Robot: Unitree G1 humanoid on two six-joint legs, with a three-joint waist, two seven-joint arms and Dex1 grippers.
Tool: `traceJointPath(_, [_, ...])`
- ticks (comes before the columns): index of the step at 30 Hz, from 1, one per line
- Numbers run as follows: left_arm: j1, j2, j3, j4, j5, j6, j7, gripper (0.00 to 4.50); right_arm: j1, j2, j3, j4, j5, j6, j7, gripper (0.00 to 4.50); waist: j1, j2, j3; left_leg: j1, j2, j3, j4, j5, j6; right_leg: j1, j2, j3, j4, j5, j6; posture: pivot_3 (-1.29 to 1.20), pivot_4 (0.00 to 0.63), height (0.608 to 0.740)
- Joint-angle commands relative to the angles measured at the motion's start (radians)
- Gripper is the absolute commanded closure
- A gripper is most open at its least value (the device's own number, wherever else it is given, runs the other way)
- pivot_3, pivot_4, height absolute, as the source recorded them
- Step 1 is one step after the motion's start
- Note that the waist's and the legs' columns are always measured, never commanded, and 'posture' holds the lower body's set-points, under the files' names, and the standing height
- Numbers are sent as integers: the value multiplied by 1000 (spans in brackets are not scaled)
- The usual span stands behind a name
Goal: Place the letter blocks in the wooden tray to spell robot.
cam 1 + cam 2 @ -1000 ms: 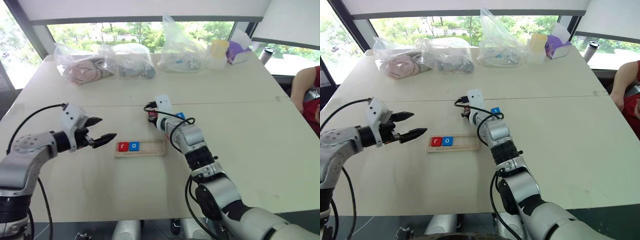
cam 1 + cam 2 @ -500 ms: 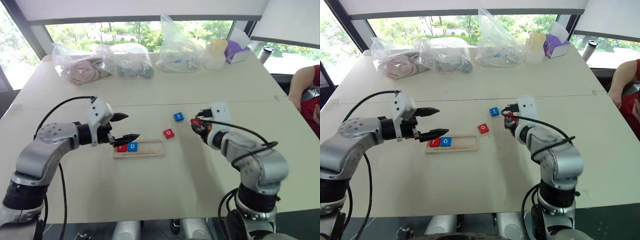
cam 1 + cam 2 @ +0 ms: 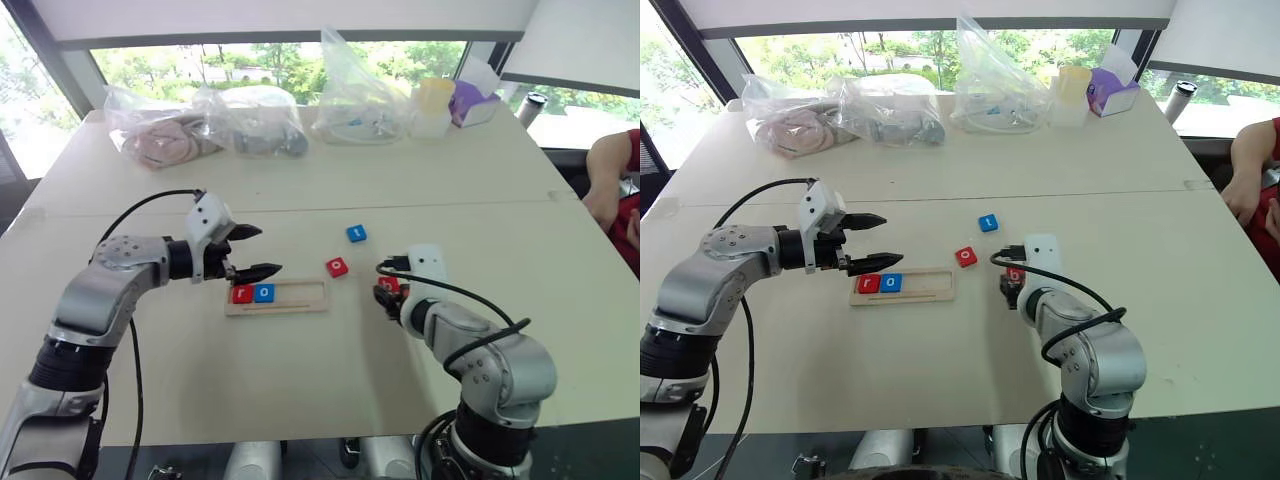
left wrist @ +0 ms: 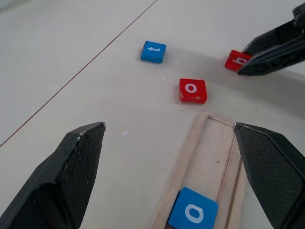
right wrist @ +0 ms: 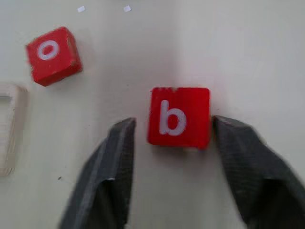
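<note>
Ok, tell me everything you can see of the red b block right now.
The red b block is a small flat square tile with a white lowercase b on top. It lies flat on the pale table, right of the wooden tray and apart from it. The right claw straddles it, open, one finger to each side; the left finger stands clear, the right one sits close against its edge.

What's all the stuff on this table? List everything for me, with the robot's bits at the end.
wooden tray: one, pale wood, mid-table, holding two tiles at its left end.
red r block: one, in the tray.
blue o block: one, in the tray beside the r.
red o block: one, on the table right of the tray.
blue t block: one, farther back.
red b block: one, between the right fingers.
plastic bags: three, clear, far edge.
cup: one, yellowish, far right.
person's arm: right edge.
left gripper: open, above the tray's left end.
right gripper: open around the b.
</note>
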Motion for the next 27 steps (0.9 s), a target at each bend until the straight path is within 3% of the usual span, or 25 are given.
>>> traceJointPath(1, [-3,14,22,-13,5,-19,-9,0,-40,-26,-28,-5,11,7,13,59,2,0,0,0,0,0,0,0,0,0,0,0,0,0,0,0,150,740])
traceJointPath(4, [6,25,32,-12,7,-18,-13,0,-73,-92,-41,-34,68,7,71,59,3,0,0,0,0,0,0,0,0,0,0,0,0,0,0,0,150,740])
traceJointPath(9, [23,56,44,-28,-9,-10,-50,0,-195,-360,-112,5,209,-86,334,59,3,1,1,-1,-1,1,0,0,0,0,-1,1,-1,0,0,0,150,740])
traceJointPath(13, [49,101,54,-102,-104,87,-124,0,-58,-687,-43,156,228,-566,746,59,8,0,1,-1,0,0,-1,-1,2,0,1,0,-2,-1,1,0,150,740])
traceJointPath(16, [78,148,52,-191,-153,142,-157,0,35,-824,61,402,139,-987,993,59,4,-1,1,-1,0,3,0,-4,8,1,0,1,-3,-3,2,0,150,740])
traceJointPath(20, [108,180,66,-308,-206,190,-144,0,-39,-824,140,715,58,-1267,1084,59,-8,-1,2,2,0,12,1,-6,10,1,1,10,-2,-3,3,0,150,740])
traceJointPath(27, [168,184,49,-376,-200,197,-98,0,-119,-775,196,878,30,-1453,1193,59,-20,-1,2,3,1,14,3,-6,10,0,5,17,0,-1,4,0,150,740])
